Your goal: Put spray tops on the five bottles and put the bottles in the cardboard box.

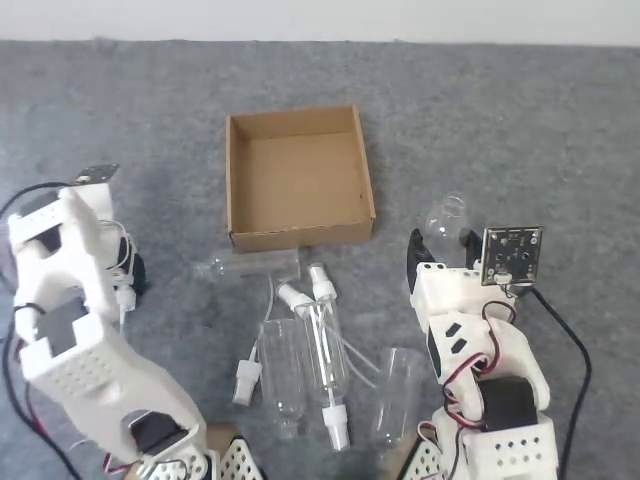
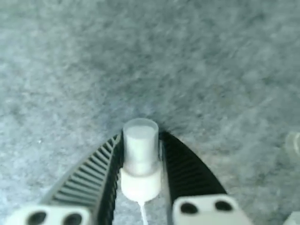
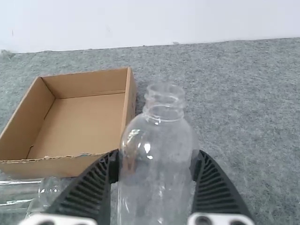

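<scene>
The clear plastic bottle (image 3: pixel 159 126) in the right claw (image 3: pixel 156 158) is smooth and glossy; the brown cardboard box (image 3: pixel 129 96) beyond it is matt; the grey cloth counter (image 3: pixel 243 93) is rough.

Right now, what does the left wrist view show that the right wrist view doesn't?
Left wrist: the left gripper shut on a white spray top. Right wrist: the right gripper shut on an uncapped clear bottle, the empty cardboard box beyond it, and a second bottle lying by the box front. Both: grey carpet.
</scene>
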